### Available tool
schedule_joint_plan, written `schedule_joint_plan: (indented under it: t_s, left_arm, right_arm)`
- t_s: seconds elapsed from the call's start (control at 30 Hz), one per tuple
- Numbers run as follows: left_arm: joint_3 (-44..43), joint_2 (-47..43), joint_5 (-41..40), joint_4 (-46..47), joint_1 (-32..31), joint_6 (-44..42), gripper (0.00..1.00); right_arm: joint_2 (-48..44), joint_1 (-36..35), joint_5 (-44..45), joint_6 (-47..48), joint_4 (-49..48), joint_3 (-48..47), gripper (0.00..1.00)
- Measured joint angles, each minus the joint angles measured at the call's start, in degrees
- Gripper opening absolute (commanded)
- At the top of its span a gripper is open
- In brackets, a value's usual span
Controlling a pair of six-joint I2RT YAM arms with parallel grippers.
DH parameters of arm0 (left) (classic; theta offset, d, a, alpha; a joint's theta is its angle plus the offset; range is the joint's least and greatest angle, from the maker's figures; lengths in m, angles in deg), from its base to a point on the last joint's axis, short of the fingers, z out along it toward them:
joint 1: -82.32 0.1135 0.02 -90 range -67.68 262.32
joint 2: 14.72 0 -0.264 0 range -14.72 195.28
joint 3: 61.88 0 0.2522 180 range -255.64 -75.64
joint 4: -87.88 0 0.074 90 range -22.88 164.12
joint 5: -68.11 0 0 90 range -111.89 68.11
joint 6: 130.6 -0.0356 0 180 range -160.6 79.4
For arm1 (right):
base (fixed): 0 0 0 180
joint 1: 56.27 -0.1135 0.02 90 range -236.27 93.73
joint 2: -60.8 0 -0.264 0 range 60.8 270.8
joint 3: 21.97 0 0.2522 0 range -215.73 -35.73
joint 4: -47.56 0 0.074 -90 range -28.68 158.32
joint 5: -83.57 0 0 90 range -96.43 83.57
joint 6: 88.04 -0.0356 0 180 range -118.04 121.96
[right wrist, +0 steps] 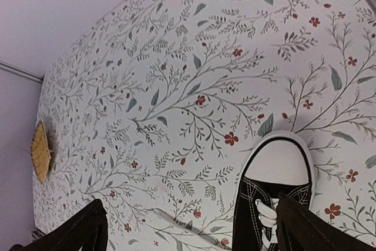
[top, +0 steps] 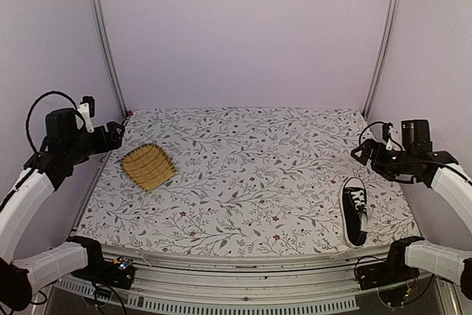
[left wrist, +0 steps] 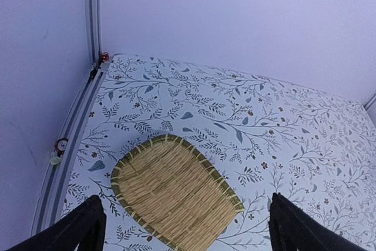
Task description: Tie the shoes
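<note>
**A:** What does the top view give?

**B:** The shoe [top: 355, 212] lies on the table [top: 251, 145] near the front right corner, with its toe pointing toward the back of the table. The mat [top: 147, 167] sits well apart from it, on the left side. The left gripper [top: 116, 136] hangs over the table's left edge, behind the mat. The right gripper [top: 363, 151] hangs at the right edge, beyond the shoe's toe. Neither touches anything.

**A:** And the left wrist?

**B:** Its fingers [left wrist: 82, 227] stand wide apart in the bottom corners, with nothing held. The mat lies flat on the table below, between them in the view.

**A:** The right wrist?

**B:** It is spread wide too, fingers [right wrist: 76, 230] empty. The shoe's white toe cap [right wrist: 279, 157] and the first rows of laces [right wrist: 265, 213] show at the bottom, close to the right-hand finger. I cannot tell whether the laces are knotted. The mat is a sliver at the far left.
</note>
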Motion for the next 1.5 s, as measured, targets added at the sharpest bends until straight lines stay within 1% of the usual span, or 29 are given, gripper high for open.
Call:
schedule_joint_plan:
  t_s: [0.13, 0.2, 0.33, 0.5, 0.6, 0.7, 0.8, 0.83, 0.9, 0.97, 1.07, 1.13, 1.17, 1.2, 1.37, 1.5]
  left_arm:
    - [0.02, 1.18, 2.14, 0.94, 0.0, -1.27, 0.97]
    - [0.31, 1.22, 2.8, 0.96, 0.0, -1.6, 0.97]
    - [0.42, 1.29, 3.87, 0.98, 0.0, -1.57, 0.97]
    - [0.42, 2.19, 4.87, 1.22, 0.0, -1.38, 0.97]
    - [0.42, 2.64, 5.05, 1.22, 0.0, -1.38, 0.97]
    - [0.42, 2.64, 5.27, 1.31, 0.0, -1.38, 0.97]
    - [0.42, 2.64, 5.66, 1.36, 0.0, -1.27, 0.97]
    - [0.42, 2.64, 5.9, 1.36, 0.0, -1.14, 0.96]
    - [0.44, 2.67, 6.4, 1.38, 0.0, -0.59, 0.96]
    - [0.59, 2.69, 6.82, 1.68, 0.0, 0.17, 0.97]
    - [1.33, 2.73, 8.39, 2.4, 0.0, 1.03, 0.97]
    - [1.4, 2.95, 8.98, 2.51, 0.0, 1.27, 0.97]
    - [1.42, 3.02, 9.03, 2.64, 0.0, 1.42, 0.97]
    - [1.44, 3.02, 9.01, 2.64, 0.0, 1.51, 0.97]
    - [1.49, 3.15, 9.18, 2.71, 0.0, 1.99, 0.97]
    - [1.49, 3.91, 9.16, 2.8, 0.0, 2.29, 0.96]
  right_arm:
    - [5.86, -9.27, 4.22, -2.8, 2.56, 1.44, 0.93]
    - [7.8, -12.13, 6.4, -4.92, 4.13, 2.97, 0.91]
    - [8.63, -14.32, 11.63, -9.64, 8.96, 4.98, 0.91]
    - [9.01, -18.88, 20.98, -16.39, 15.58, 4.42, 0.95]
    - [8.9, -19.47, 25.09, -20.26, 18.8, 4.09, 0.97]
    - [8.85, -19.47, 26.43, -22.77, 19.43, 4.13, 0.96]
    - [9.53, -19.5, 25.35, -23.54, 17.64, 5.25, 0.93]
    - [10.27, -19.52, 24.37, -23.54, 16.61, 5.97, 0.91]
    - [12.87, -19.56, 21.38, -23.23, 14.05, 7.93, 0.81]
    - [14.14, -19.63, 19.37, -22.8, 12.66, 8.81, 0.63]
    - [15.15, -19.74, 16.98, -22.08, 10.27, 9.97, 0.32]
    - [14.73, -19.78, 15.17, -21.16, 9.35, 10.54, 0.19]
    - [14.91, -20.2, 13.97, -21.31, 8.52, 10.78, 0.09]
    - [14.86, -20.61, 12.76, -21.22, 8.17, 10.8, 0.04]
    - [14.71, -22.67, 9.16, -20.74, 7.89, 8.31, 0.02]
    - [15.39, -27.15, 8.61, -21.42, 8.26, 2.21, 0.02]
